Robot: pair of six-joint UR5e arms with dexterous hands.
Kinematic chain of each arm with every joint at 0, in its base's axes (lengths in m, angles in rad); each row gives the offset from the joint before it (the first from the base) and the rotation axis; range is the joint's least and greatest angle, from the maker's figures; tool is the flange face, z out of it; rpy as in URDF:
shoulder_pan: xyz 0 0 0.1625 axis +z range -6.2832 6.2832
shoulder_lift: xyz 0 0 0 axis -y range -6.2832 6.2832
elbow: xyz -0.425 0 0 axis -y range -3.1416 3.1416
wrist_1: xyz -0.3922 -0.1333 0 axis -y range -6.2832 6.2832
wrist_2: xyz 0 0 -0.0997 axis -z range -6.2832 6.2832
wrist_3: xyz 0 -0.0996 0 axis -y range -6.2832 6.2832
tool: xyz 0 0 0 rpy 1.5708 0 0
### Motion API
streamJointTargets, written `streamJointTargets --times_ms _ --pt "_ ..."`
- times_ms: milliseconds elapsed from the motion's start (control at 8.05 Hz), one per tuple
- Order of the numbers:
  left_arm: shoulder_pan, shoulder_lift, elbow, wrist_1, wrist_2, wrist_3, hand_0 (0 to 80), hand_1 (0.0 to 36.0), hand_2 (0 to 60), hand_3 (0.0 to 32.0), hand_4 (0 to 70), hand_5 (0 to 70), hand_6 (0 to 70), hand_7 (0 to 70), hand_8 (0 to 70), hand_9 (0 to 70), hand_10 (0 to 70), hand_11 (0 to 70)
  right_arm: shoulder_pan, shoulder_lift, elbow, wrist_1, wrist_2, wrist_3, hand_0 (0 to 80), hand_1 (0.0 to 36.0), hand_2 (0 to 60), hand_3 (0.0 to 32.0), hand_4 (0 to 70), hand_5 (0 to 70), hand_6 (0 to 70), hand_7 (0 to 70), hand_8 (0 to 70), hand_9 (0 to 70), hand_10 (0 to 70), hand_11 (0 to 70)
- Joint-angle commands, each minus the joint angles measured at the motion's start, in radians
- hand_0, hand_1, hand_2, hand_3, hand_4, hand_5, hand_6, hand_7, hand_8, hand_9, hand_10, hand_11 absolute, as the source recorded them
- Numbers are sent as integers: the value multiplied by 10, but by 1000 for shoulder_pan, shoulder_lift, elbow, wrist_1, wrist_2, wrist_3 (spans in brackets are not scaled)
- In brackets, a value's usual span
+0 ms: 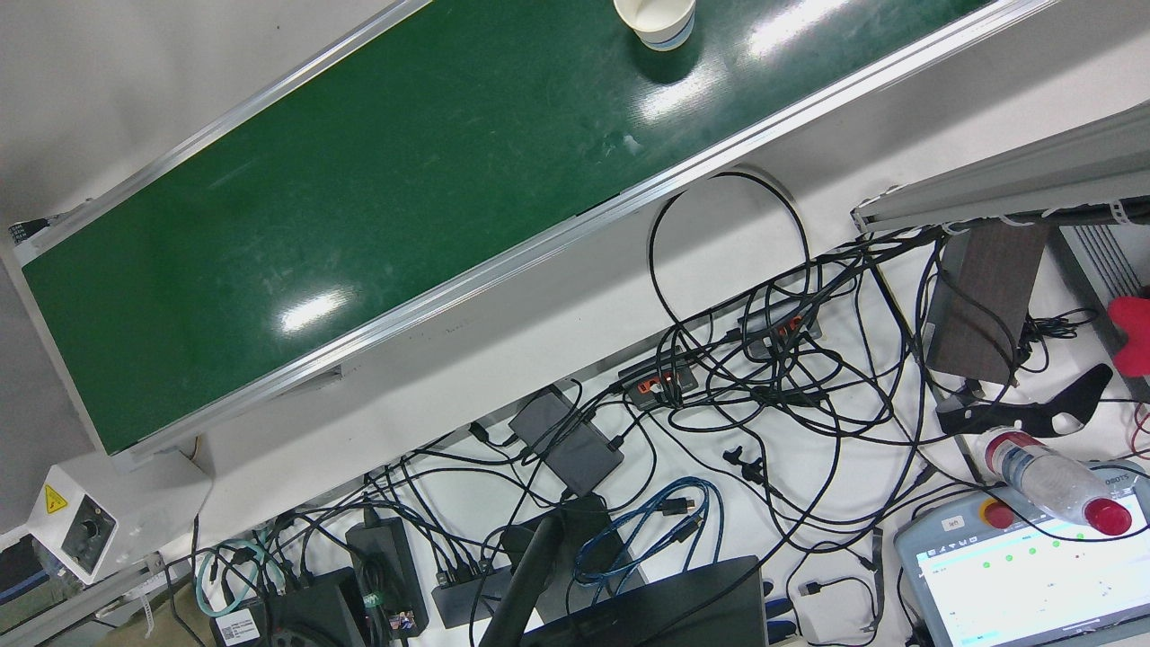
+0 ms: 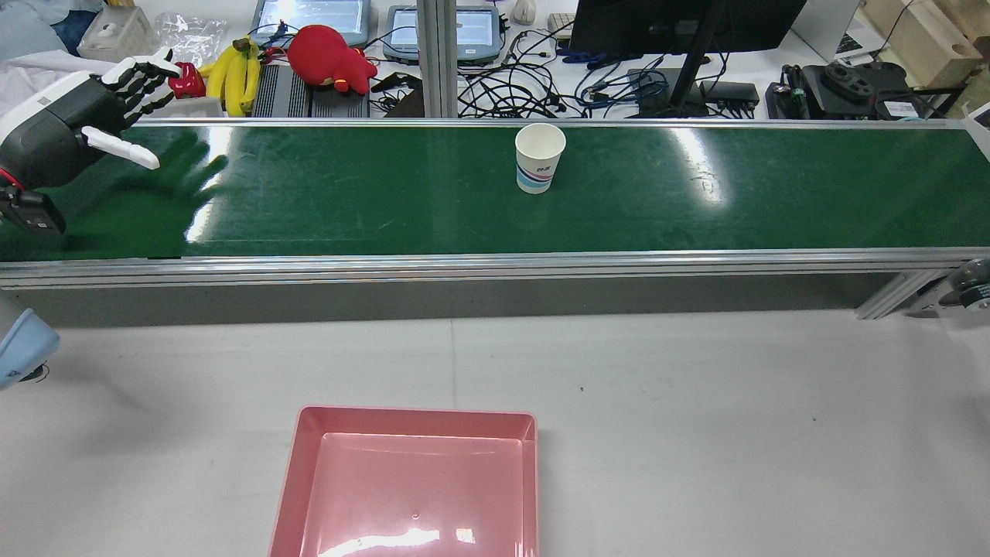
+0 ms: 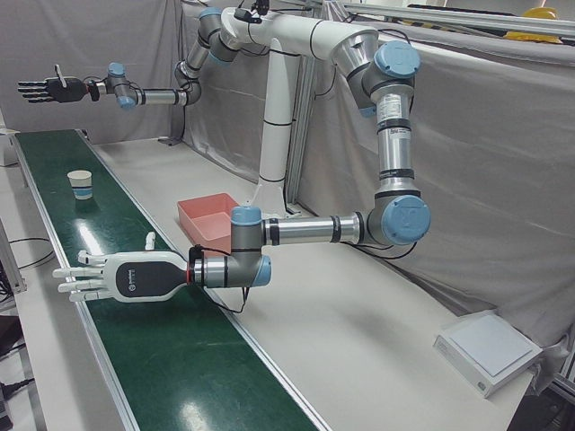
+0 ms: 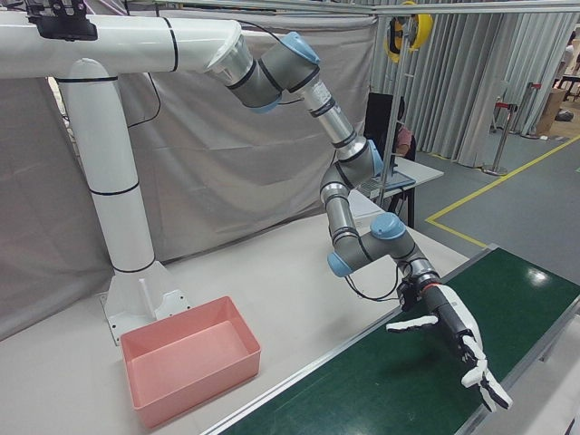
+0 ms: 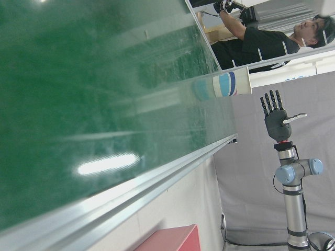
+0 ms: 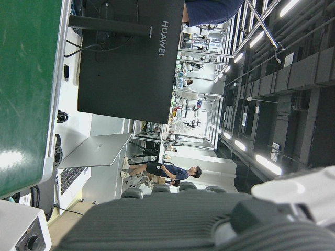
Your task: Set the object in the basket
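Cup (image 2: 540, 157) upright, mid-belt (image 2: 387, 193), midway between the two rails; nothing touches it. Basket (image 2: 410, 483), pink and empty, sits on the worktop (image 2: 696, 402) on the robot's side of the belt, a little to the left of the cup, likely so a lift-and-retract drops straight in.

Left hand (image 2: 73, 120) hovers over the belt's left end, fingers (image 2: 147, 73) spread flat, holding nothing; well apart from the cup. Posed as if waiting for the cup to reach it.

Right hand (image 3: 49, 90) raised beyond the far belt end, fingers splayed, empty; parked clear of the work.

Task not yet started: no grasp made.
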Motion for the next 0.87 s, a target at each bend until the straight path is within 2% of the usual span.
streamJointTargets --times_ms 0,745 --pt "-2 2 -2 0 5 -1 548 119 0 50 0 418 12 5 1 0 34 68 0 0 0 0 0 0 0 0 0 0 0 0 0 0 0 0 0 0" --pt "-3 3 -23 11 5 -13 548 119 0 50 0 418 12 5 1 0 34 68 0 0 0 0 0 1 0 0 0 0 0 0 0 0 0 0 0 0"
